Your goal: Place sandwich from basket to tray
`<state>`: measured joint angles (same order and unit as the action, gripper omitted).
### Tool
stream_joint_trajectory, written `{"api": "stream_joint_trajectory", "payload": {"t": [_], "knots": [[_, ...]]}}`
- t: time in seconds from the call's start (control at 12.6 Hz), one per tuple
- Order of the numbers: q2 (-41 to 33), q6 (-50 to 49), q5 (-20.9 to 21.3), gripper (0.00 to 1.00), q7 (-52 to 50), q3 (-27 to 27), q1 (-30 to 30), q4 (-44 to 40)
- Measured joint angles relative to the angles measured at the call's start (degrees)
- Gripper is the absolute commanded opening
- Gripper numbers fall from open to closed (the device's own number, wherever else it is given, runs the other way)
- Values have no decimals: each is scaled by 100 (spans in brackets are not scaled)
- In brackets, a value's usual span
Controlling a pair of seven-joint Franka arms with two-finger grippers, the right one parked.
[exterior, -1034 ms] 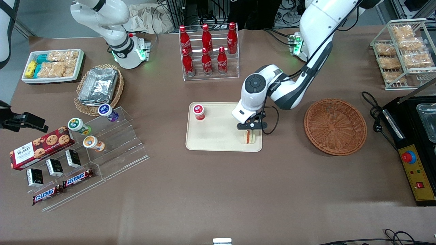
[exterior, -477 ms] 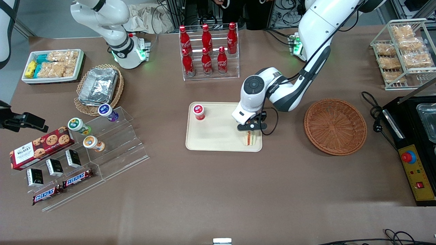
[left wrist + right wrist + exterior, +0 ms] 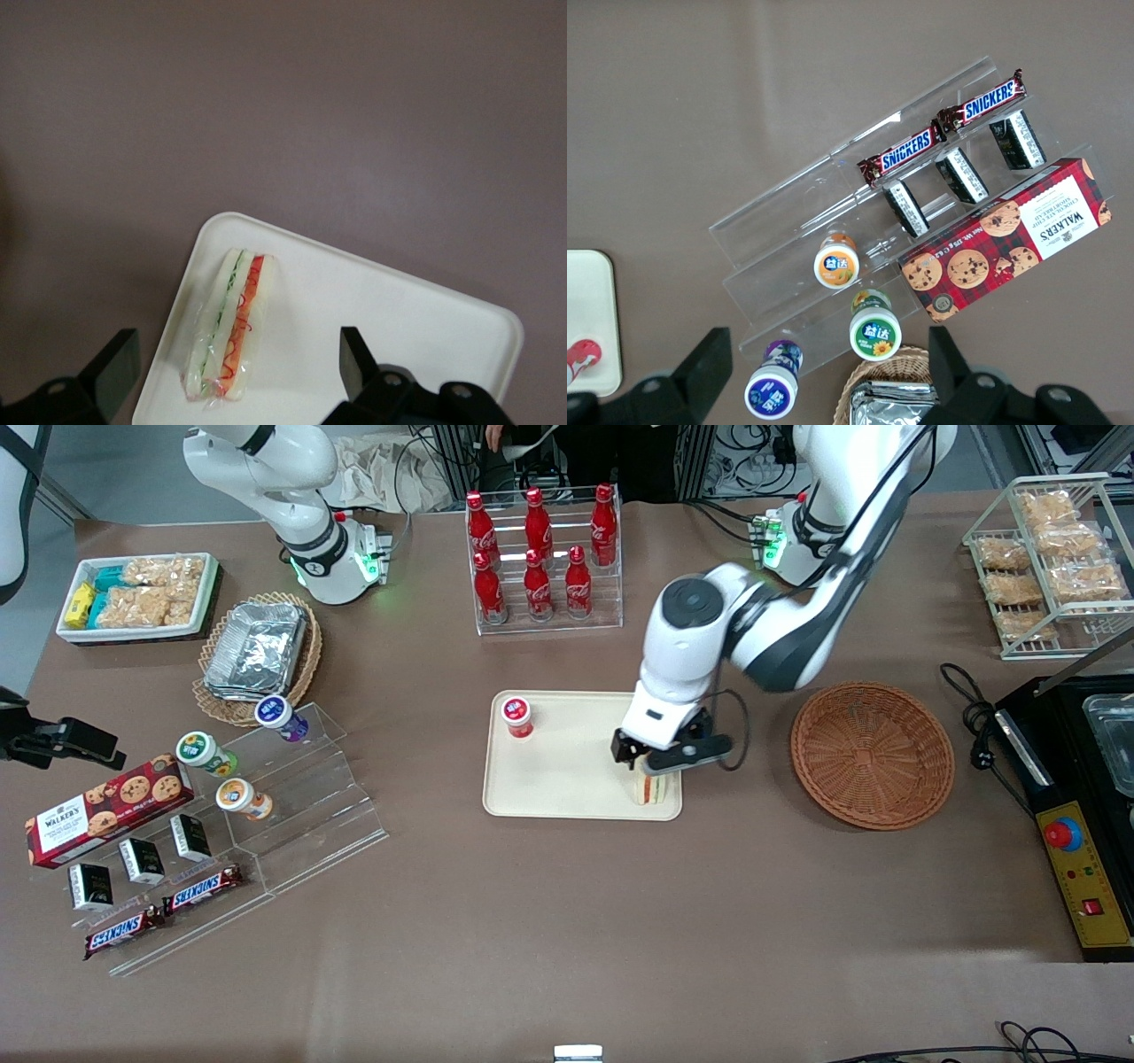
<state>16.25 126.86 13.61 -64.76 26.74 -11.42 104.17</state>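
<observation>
The sandwich (image 3: 653, 788) (image 3: 229, 326) stands on its edge in plastic wrap on the cream tray (image 3: 558, 779) (image 3: 381, 310), at the tray's corner nearest the front camera and the basket. My gripper (image 3: 660, 760) (image 3: 239, 372) hangs open well above it, fingers apart and not touching it. The reddish-brown wicker basket (image 3: 872, 754) sits empty on the table beside the tray, toward the working arm's end.
A red-capped cup (image 3: 517, 716) stands on the tray's corner farthest from the sandwich. A rack of cola bottles (image 3: 542, 558) is farther from the camera. A black appliance (image 3: 1076, 779) and cable (image 3: 974, 726) lie past the basket. Snack shelves (image 3: 221, 815) lie toward the parked arm's end.
The gripper has let go of the sandwich and risen above it, the wrist lifting up and toward the basket. The sandwich stays on the tray.
</observation>
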Motion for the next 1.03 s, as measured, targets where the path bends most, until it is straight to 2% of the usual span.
{"api": "stream_joint_trajectory", "payload": {"t": [0.16,0.4,0.64,0.8,0.95,1.03], "knots": [[-496,-1165,-449,100,-4,-146,214,-648],[-1127,-2451,-905,100,522,-967,299,-1219],[-1713,-3532,-1317,100,2521,-2018,322,-1253],[-2031,-4115,-1395,100,4103,-2761,357,-1249],[-2203,-4402,-1399,100,5270,-3144,494,-1198],[-2219,-4413,-1399,100,5492,-3187,582,-1159]]}}
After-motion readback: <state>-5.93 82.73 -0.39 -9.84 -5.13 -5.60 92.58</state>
